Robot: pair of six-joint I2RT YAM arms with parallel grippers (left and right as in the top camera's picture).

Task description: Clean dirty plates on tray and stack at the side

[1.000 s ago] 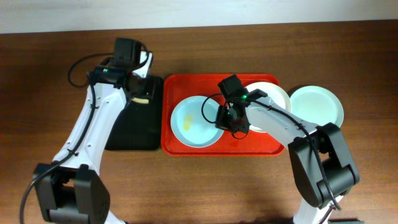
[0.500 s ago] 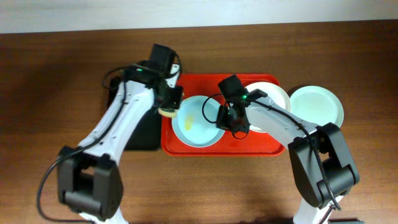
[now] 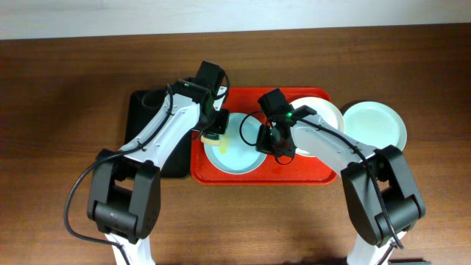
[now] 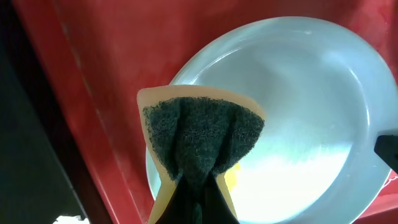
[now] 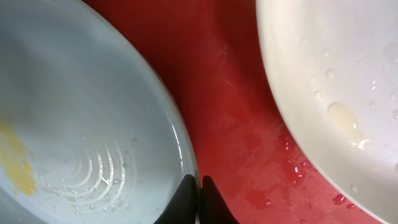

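A pale mint-blue plate (image 3: 237,151) with a yellow smear (image 5: 17,165) lies in the left half of the red tray (image 3: 309,171). My left gripper (image 3: 214,133) is shut on a yellow sponge with a dark green scouring face (image 4: 202,134), held over the plate's left rim (image 4: 323,81). My right gripper (image 5: 199,186) is shut on the plate's right rim (image 5: 177,134); in the overhead view it is at the plate's right edge (image 3: 268,141). A white plate (image 3: 324,114) with wet drops (image 5: 336,93) lies in the tray's right half. A second mint-blue plate (image 3: 375,123) sits on the table right of the tray.
A narrow black tray (image 3: 158,154) lies on the wooden table directly left of the red tray, under my left arm. The red tray floor between the two plates is wet (image 5: 249,143).
My left arm has swung right from the black tray, carrying the sponge over the mint-blue plate's left side. My right gripper and the plates have not moved.
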